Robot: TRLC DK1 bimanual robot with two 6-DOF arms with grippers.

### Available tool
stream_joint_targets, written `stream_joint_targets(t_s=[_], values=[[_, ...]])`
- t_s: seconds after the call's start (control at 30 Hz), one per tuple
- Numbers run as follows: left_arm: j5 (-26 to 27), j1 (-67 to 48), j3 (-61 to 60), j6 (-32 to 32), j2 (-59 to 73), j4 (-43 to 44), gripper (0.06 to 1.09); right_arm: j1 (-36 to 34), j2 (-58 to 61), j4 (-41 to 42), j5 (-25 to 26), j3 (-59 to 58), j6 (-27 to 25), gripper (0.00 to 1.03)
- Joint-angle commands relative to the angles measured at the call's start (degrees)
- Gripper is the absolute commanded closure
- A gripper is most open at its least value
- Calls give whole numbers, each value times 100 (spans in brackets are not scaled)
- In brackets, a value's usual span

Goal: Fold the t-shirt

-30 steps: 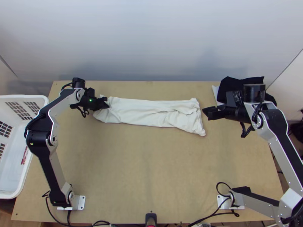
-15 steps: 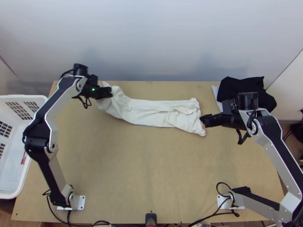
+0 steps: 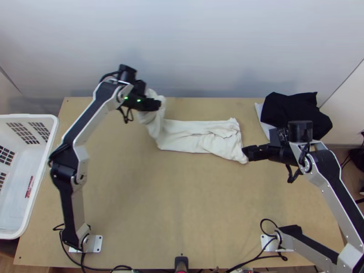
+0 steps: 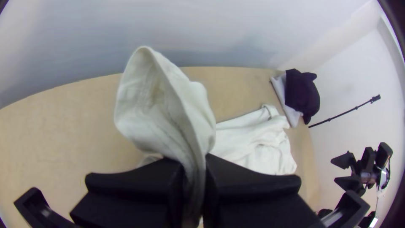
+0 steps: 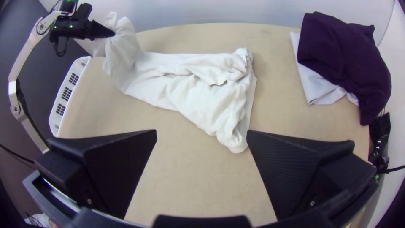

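White cloth tee [image 3: 200, 136] at 12 o'clock on the wooden table [image 3: 136, 204] looks abt half done IMO: long strip made, crosswise folds left, L black gripper [image 3: 158, 105] pinching its raised 10 o'clock end, R black gripper [image 5: 201, 134] wide open, empty, by its 4 o'clock corner.

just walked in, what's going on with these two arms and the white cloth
The left claw is shut on one end of the white t-shirt, holding that end up off the table. The rest lies on the table in a creased strip. At its other end, the right claw is open by a corner, not gripping it. The shirt isn't fully folded yet.
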Motion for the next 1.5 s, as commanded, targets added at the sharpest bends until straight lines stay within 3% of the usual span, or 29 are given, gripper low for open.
stream_joint_targets(t_s=[0.0,0.53,0.8,0.83,0.87,0.93,0.97,1.07,1.27,1.47], values=[[-267,-742,863,-141,435,-6,105,-172,-309,-2,-11,-306,51,4],[-636,-2061,977,-185,971,1040,105,-489,-758,15,-11,-834,113,4],[-1146,-2544,1118,-115,1349,1901,105,-498,-802,130,-11,-930,175,4],[-1234,-2570,1118,-106,1366,2086,100,-498,-819,139,-11,-957,175,4],[-1287,-2597,1118,-115,1393,2306,83,-498,-828,147,-11,-992,175,4],[-1375,-2667,1127,-176,1410,2561,18,-498,-846,182,-11,-1062,175,4],[-1375,-2694,1127,-308,1375,2692,10,-498,-863,218,-11,-1106,175,4],[-1164,-2711,1127,-809,1155,2903,10,-498,-898,323,-11,-1247,175,4],[-812,-2729,1109,-1020,856,2903,10,-427,-863,657,-11,-1510,210,4],[-795,-2403,969,-625,962,2402,10,-322,-775,921,-11,-1563,315,4]])
